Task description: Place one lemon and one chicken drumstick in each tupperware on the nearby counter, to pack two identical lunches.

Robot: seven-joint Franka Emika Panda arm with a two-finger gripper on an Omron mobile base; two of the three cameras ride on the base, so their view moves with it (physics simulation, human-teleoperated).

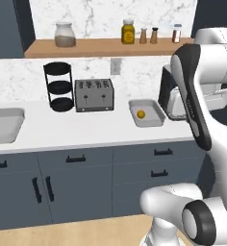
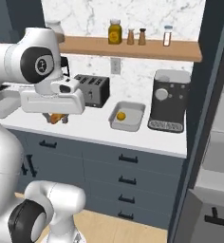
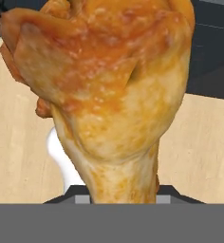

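Knobbly golden drumstick [image 3: 109, 95] between fingers.

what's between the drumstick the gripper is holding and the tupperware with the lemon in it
Nothing visible. The gripper holds the chicken drumstick in front of the counter; between it and the open tupperware with its lemon lies bare countertop. The toaster stands behind that line.

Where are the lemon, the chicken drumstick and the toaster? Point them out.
lemon [image 1: 141, 114]: left base view, its middle, inside the tupperware.
chicken drumstick [image 3: 109, 95]: hand view, its meaty body.
toaster [image 1: 94, 96]: left base view, its front face.
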